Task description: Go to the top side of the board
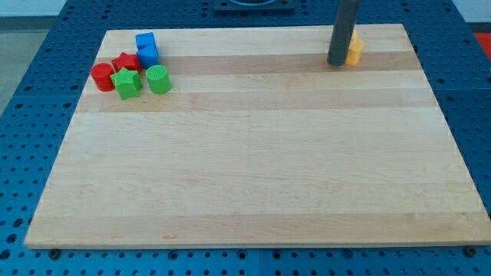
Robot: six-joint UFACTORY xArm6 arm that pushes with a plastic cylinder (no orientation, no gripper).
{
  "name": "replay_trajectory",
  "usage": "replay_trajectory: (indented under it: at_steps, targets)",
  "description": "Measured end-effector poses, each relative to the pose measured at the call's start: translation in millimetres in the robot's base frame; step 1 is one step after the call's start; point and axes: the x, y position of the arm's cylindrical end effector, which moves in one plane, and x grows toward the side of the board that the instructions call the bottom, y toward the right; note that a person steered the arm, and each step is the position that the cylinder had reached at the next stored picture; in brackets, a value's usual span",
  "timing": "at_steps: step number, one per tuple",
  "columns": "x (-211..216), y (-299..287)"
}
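Observation:
The wooden board (253,153) fills most of the view. My tip (337,64) rests on the board near its top edge, towards the view's right. A yellow block (355,49) sits right beside the rod on its right, partly hidden by it; I cannot tell its shape or whether it touches. A cluster of blocks lies at the top left, far from my tip: a blue cube (146,48), a red star-like block (126,61), a red cylinder (102,77), a green star (126,83) and a green cylinder (159,79).
The board lies on a blue perforated table (31,115) that shows around all its edges. A dark base (253,4) shows just beyond the board's top edge.

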Motion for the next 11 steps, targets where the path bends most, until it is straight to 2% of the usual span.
replay_trajectory:
  at_steps: [4, 5, 7, 8, 9, 10, 11]
  targets:
    - [4, -2]
    - [6, -35]
    - [45, -165]
    - [43, -174]
    - [-1, -140]
    - [-54, -134]
    - [-101, -172]
